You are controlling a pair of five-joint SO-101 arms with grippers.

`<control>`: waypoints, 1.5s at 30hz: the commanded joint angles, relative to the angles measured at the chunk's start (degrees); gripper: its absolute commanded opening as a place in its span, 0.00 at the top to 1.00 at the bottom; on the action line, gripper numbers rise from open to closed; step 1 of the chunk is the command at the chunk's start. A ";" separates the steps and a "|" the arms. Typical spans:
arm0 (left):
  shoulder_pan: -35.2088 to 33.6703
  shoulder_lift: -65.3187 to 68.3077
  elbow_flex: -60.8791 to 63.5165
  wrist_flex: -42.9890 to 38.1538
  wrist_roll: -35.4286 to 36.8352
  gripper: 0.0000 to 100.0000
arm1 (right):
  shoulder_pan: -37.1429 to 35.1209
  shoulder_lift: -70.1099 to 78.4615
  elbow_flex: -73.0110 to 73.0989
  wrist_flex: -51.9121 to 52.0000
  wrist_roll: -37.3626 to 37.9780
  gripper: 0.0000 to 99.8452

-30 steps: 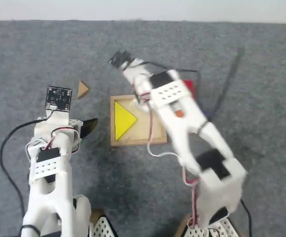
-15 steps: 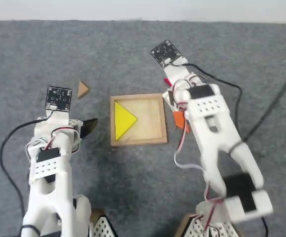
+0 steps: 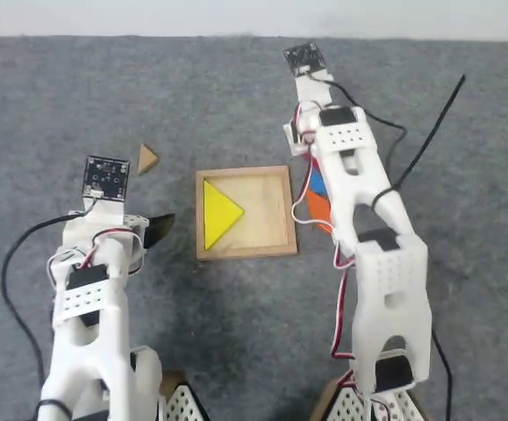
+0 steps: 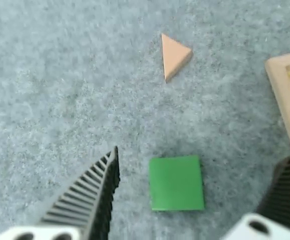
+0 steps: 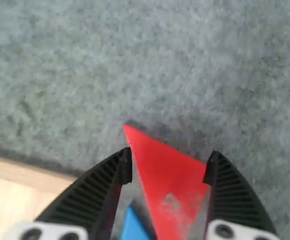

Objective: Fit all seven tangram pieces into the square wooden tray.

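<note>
The square wooden tray (image 3: 275, 241) lies mid-table with a yellow triangle (image 3: 218, 213) in its left half. My left gripper (image 4: 200, 157) is open low over the carpet left of the tray, and a green square (image 4: 177, 182) lies flat between its fingers. A small tan triangle (image 4: 175, 54) rests farther off, also seen from above (image 3: 147, 158). My right gripper (image 5: 169, 155) is open just past the tray's far right corner. Its fingers stand on either side of a red triangle (image 5: 167, 172) on the carpet. A blue piece (image 5: 132, 225) lies under the wrist.
The blue piece (image 3: 318, 182) and an orange piece (image 3: 319, 209) lie beside the tray's right edge, partly under the right arm. Cables trail from both arms. The tray corner (image 4: 285, 90) is close to the left gripper's inner finger. Grey carpet covers the table.
The right arm has swung from above the tray out to the right and farther back, ending over the pieces beside the tray. The left arm has kept still.
</note>
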 commanded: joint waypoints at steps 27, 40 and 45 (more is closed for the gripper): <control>2.29 -1.32 -0.48 -1.58 0.53 0.55 | -2.77 24.22 -51.16 41.98 22.68 0.99; 2.29 -1.32 -0.48 -1.58 0.53 0.55 | 1.36 34.51 -56.26 10.59 -4.57 0.99; 2.29 -1.32 -0.48 -1.58 0.53 0.55 | 1.19 33.45 -59.52 25.36 0.79 0.99</control>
